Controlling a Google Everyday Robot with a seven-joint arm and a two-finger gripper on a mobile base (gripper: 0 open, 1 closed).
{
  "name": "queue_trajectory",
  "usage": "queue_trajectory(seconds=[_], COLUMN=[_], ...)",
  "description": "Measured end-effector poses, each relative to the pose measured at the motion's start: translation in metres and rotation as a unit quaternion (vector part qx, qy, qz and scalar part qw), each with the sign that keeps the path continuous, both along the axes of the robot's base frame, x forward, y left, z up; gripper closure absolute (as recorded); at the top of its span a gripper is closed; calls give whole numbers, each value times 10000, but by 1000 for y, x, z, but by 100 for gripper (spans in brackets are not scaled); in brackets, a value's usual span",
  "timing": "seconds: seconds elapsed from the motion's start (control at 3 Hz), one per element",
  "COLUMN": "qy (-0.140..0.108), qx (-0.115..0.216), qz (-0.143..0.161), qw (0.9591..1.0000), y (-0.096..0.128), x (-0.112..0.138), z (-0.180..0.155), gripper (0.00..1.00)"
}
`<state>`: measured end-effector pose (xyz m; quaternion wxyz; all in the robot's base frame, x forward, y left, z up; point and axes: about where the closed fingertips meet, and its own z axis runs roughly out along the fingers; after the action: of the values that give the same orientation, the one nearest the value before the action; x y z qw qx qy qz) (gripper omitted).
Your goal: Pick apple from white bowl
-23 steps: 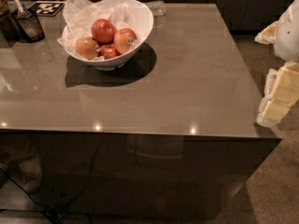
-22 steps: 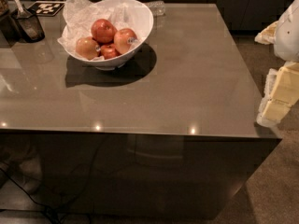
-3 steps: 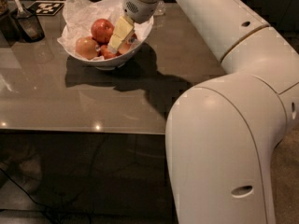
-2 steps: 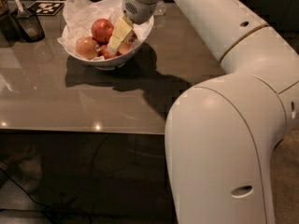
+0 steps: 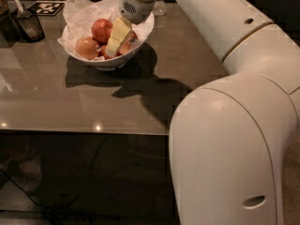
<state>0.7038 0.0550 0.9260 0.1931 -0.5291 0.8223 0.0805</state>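
Gripper (image 5: pixel 113 46) was down inside the white bowl (image 5: pixel 114 63), at its right half, over the apple (image 5: pixel 128 42), which sat by the bowl's right wall, mostly hidden behind it. Couldn't tell whether it was apart or clamped on the fruit. A deep red apple (image 5: pixel 101 29) & a paler one (image 5: pixel 86 48) lay to the left on crumpled paper (image 5: pixel 77 12). Bowl stood on the grey table (image 5: pixel 70 102), far-left area.
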Motion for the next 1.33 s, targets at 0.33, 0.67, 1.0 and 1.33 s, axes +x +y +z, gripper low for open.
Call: queue_trajectory(seconds=[0.33,0.67,1.0,1.33], qy=[35,190,189,189], qx=[-16,-8,-6,-6], qz=[-39,-84,-83,-83], qw=[10000,9998,9998,9998], y=[3,6,6,6], x=[5,12,12,12], z=[-6,-17,-17,-17], gripper=[0,0,19,43])
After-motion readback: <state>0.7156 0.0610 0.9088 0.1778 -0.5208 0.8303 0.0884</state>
